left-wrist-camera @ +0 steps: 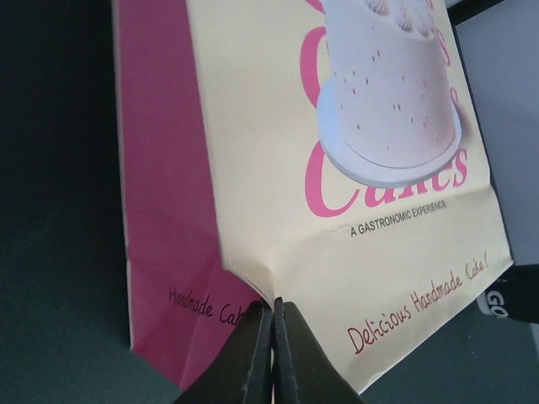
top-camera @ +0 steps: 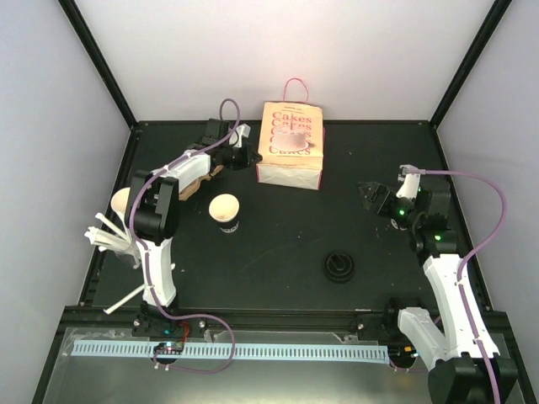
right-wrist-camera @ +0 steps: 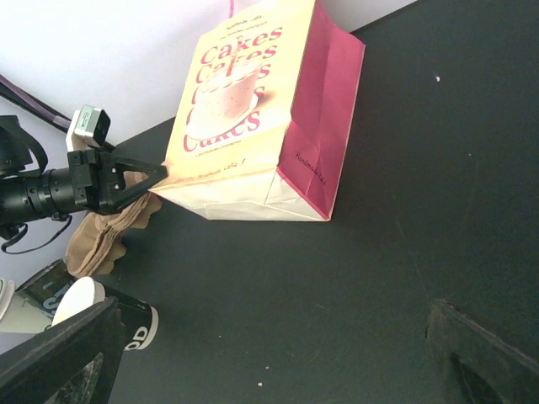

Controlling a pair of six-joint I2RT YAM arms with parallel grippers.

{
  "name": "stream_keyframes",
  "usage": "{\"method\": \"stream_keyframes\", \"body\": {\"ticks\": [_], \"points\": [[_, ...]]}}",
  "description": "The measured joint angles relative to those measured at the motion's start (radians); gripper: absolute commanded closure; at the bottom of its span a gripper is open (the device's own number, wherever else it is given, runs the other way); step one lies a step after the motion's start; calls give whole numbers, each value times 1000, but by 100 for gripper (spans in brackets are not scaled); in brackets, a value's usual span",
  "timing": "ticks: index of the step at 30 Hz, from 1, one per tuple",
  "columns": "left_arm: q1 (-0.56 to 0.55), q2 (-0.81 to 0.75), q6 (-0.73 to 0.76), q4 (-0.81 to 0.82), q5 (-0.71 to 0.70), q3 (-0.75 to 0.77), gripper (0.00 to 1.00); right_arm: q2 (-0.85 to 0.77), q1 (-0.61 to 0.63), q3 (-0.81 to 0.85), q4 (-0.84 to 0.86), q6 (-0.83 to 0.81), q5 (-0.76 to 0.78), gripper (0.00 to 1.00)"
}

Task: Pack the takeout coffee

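Coffee cup (top-camera: 224, 209) standing mid-left | left gripper (left-wrist-camera: 273, 310) pinching bag (left-wrist-camera: 337, 244) corner, right gripper (top-camera: 371, 195) gaping wide | I'm risking tearing thin paper if pulling.

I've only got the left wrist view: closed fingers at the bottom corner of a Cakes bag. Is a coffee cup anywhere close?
Observer: One coffee cup stands upright on the table, nearer the arm bases than the left gripper and apart from the cake bag.
Operator: And the carrier tray?
Observer: The brown pulp tray lies under the left arm, just off the bag's left side.
Operator: What's the right arm doing?
Observer: The right gripper hangs open and empty, off to the bag's right.
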Motion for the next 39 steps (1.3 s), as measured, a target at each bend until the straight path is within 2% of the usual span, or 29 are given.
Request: {"method": "stream_keyframes", "body": {"ticks": [7,13,24,32,39], "points": [[-7,-20,7,18,0,-35,99,42,0,31,-15,-18,-14,0],[-68,-183,12,129,-52,-260,98,124,1,64,-49,-44,-51,0],[-272,-553,125,430,-268,-678,98,165,92,112,-92,-68,-66,0],[-404,-727,275,577,-466,-849,99,165,96,201,-148,-102,-45,0],[-475,-779,380,663,-570,-938,99,160,96,341,-193,-83,-43,0]]}}
